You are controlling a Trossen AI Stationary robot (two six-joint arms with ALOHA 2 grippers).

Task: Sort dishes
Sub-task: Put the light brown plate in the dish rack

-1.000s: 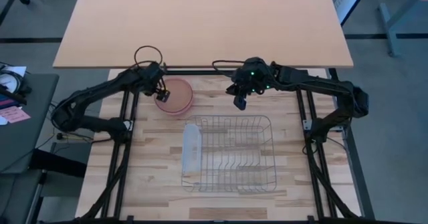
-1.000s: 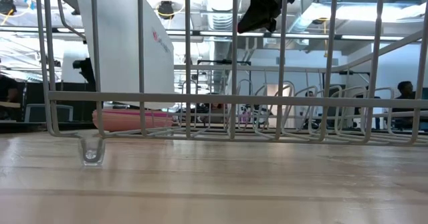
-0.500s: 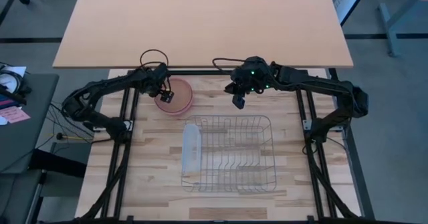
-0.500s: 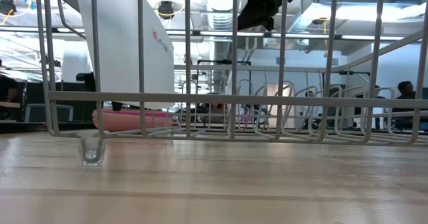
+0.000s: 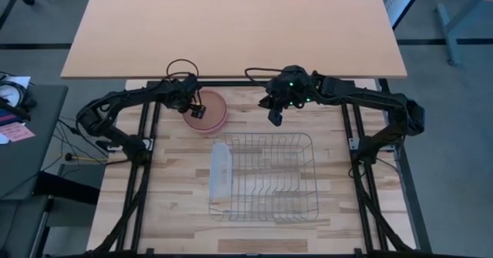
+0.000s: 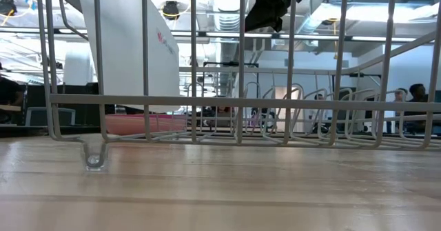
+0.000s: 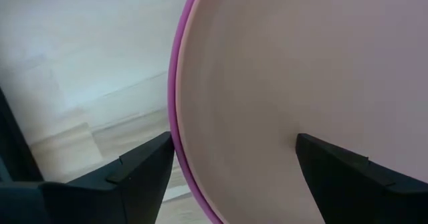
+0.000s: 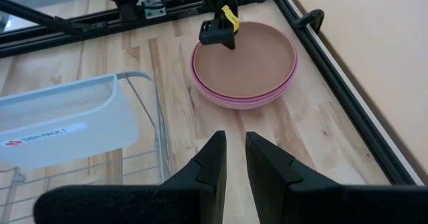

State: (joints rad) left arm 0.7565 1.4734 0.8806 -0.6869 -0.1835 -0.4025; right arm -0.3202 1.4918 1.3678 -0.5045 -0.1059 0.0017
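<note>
Evidently nothing was sorted: the plates (image 5: 206, 110) sat stacked beside the empty rack (image 5: 266, 177). The left claw (image 5: 196, 108), wide, straddled the rim; the right claw (image 5: 275, 119), narrow and empty, waited nearby

Rack (image 5: 266, 177) blocks table (image 5: 177, 212) centre, seemingly.

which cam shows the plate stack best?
Right wrist view: the whole stack of round flat plastic plates, layered rims visible. High view shows it small; low view only an edge behind rack wires; left wrist only a close-up rim.
</note>
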